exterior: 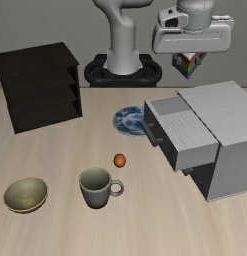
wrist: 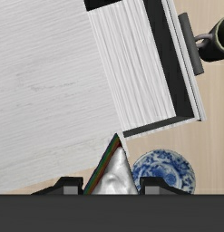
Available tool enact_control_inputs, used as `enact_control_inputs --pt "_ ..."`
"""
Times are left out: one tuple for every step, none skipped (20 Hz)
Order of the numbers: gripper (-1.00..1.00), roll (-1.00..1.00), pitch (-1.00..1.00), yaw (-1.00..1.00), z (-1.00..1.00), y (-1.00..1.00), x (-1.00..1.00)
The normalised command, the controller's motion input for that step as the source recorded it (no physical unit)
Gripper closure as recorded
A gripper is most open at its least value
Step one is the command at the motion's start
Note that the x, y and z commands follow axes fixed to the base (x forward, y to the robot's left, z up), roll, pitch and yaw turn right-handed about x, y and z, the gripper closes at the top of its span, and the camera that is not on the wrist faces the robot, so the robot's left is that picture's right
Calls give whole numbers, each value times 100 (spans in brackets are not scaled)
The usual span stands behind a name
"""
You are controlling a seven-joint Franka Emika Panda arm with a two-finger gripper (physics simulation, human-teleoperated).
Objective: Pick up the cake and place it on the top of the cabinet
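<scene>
The two-finger gripper (wrist: 113,188) is clamped on the triangular, multicoloured cake slice (wrist: 112,169), which hangs in the air between the fingers. Below it lie a corner of the pale grey box-shaped cabinet (wrist: 50,91) and, just beside that, the blue-patterned white plate (wrist: 164,169). A sound placement would probably carry the slice over the middle of the flat top, clear of the open grey drawer (wrist: 141,63), then lower until it rests before letting go. Farther off stands a grey-green mug (wrist: 213,41).

On the desk (exterior: 55,150) the cabinet (exterior: 220,115) stands at the exterior view's right, its open drawer (exterior: 183,135) beside the plate (exterior: 130,121), the cake (exterior: 187,62) aloft behind it, with the mug (exterior: 95,187) and bowl (exterior: 26,195) forward and a shelf unit (exterior: 40,85) left.
</scene>
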Motion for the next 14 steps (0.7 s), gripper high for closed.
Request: enact_control_inputs --pt "100 0 0 0 0 100 0" --pt "100 0 0 0 0 0 100" --pt "100 0 0 0 0 0 100" --pt "100 0 0 0 0 0 100" --pt "100 0 0 0 0 0 100" --pt "100 0 0 0 0 0 100" --pt "100 0 0 0 0 0 100" --pt "100 0 0 0 0 0 100" --pt "100 0 0 0 0 0 100" --pt "100 0 0 0 0 0 100" --pt "100 0 0 0 0 100 0" --pt "100 0 0 0 0 100 0" --pt "100 0 0 0 0 100 0" --pt "100 0 0 0 0 100 0"
